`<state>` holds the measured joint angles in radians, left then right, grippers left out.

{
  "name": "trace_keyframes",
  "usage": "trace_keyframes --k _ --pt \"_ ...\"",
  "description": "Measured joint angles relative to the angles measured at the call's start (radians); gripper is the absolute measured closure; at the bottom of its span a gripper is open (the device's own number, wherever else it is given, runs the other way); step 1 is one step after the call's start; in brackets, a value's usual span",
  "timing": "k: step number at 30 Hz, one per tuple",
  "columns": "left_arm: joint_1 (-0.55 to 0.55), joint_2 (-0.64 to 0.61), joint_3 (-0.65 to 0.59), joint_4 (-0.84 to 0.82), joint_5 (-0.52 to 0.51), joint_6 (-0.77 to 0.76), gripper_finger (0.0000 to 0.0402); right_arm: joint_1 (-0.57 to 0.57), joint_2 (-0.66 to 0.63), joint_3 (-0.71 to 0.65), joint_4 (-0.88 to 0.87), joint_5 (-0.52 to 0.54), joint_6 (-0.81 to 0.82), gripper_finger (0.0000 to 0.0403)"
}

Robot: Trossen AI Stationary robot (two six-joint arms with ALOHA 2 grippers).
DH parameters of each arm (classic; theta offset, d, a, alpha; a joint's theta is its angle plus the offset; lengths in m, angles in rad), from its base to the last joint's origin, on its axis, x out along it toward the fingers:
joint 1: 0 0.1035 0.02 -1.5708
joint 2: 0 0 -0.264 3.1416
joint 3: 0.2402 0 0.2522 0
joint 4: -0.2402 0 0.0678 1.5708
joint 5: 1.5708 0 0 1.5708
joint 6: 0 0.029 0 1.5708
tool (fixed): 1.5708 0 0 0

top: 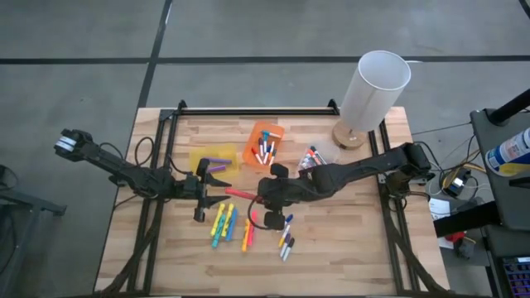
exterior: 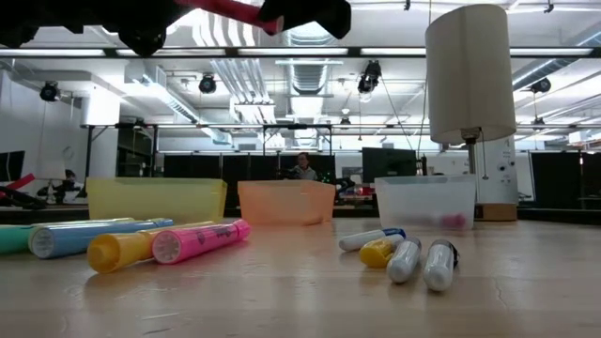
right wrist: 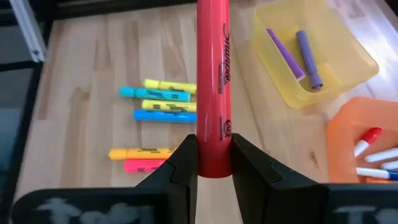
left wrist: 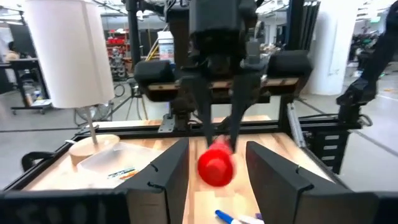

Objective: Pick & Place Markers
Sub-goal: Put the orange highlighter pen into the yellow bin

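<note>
Scanning from the left, we find the left gripper (top: 222, 187) above mid-table, jaws spread on either side of the free tip of a red marker (top: 241, 194). We see the right gripper (top: 262, 197) clamping that marker's other end, held off the table (top: 348, 240), loose markers (top: 222, 225) below.

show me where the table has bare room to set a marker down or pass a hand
Bare wood lies along the near edge of the table, below the highlighter row, and at the far left corner beyond the yellow bin. The middle is crowded: the right gripper holds the red marker out toward the open left gripper, with the orange bin just beyond.
</note>
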<state>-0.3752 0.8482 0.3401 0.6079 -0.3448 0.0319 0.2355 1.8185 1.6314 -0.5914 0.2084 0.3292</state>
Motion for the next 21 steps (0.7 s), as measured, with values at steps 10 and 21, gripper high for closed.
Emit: trace_keyframes --k 10,21 --pt "-0.001 0.002 0.000 0.002 -0.015 -0.008 0.0243 0.009 -0.001 0.007 0.025 0.004 -0.004 0.0338" --pt "0.000 0.015 0.000 0.077 0.057 -0.053 0.0243 0.004 -0.001 0.006 0.104 0.003 -0.030 0.0335"
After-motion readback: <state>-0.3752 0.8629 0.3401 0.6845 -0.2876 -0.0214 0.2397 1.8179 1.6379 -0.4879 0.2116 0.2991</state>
